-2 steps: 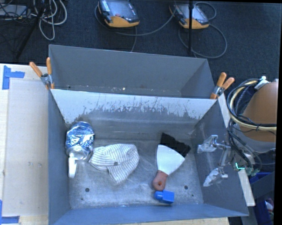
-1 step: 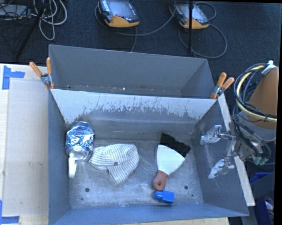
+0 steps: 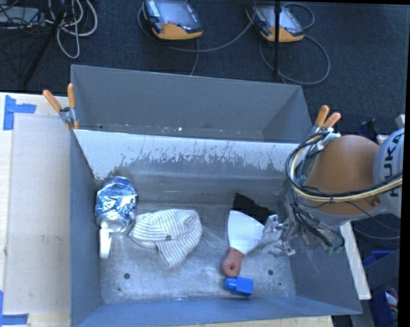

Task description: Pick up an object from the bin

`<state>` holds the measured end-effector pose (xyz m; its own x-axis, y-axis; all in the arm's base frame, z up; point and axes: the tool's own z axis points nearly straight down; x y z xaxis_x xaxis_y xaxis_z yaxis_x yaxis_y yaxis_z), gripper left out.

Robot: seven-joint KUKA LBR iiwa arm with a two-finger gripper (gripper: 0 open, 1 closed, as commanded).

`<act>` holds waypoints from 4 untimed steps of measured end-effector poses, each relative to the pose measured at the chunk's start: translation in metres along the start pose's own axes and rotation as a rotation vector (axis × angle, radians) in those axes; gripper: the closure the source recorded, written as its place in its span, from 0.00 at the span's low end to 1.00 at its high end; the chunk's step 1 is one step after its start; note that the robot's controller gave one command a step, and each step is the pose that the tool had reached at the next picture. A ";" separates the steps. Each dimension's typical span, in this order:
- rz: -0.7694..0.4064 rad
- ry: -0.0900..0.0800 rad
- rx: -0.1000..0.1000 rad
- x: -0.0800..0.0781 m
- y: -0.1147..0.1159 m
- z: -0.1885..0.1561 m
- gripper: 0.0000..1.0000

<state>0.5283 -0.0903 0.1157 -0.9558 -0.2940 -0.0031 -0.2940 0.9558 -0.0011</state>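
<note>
Jaws: the metal tip is low by the bin's right wall; whether the jaws are spread or pressed together I cannot tell.
Gripper [image 3: 278, 237]: low over the floor on the right side of the bin, about midway between the near and far walls; its metal end points left.
Nearest thing: a white-bladed scraper [image 3: 243, 229], just left of the gripper; the right edge of the blade meets the metal tip, but whether they touch or merely lie side by side I cannot tell; nothing can be seen held.
Scraper handle [image 3: 232, 263]: reddish-brown and short; it runs from the blade toward the near wall, with its rounded end lying on the floor.
Blue piece [image 3: 239, 285]: small and blocky; near side of the handle end, just beside it, close to the near wall.
Black thing [image 3: 255, 206]: dark and flat, on the far side of the white blade; partly covered by it; its kind is unclear.
Striped cloth [image 3: 168, 232]: pale and crumpled, in the middle of the floor; left of the scraper and apart from it.
Foil-wrapped bottle [image 3: 117, 200]: crinkled and silvery, at the left wall, touching the cloth's left edge; its white cap [image 3: 105, 244] points toward the near wall.
Wrist: a rounded orange cover [image 3: 343, 173] above the right rim; looped cables [image 3: 305, 172] hang at its left side, above the gripper.
Bin [image 3: 191, 162]: grey metal with sloping walls.
</note>
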 end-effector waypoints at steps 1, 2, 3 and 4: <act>-0.019 0.004 -0.002 -0.002 0.004 0.016 0.00; -0.020 0.003 -0.002 -0.003 0.004 0.016 0.00; -0.012 -0.005 0.003 -0.046 0.027 0.031 0.00; -0.109 0.021 -0.001 -0.059 0.046 0.038 1.00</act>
<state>0.5711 -0.0288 0.0780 -0.9180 -0.3962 0.0184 -0.3963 0.9181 0.0011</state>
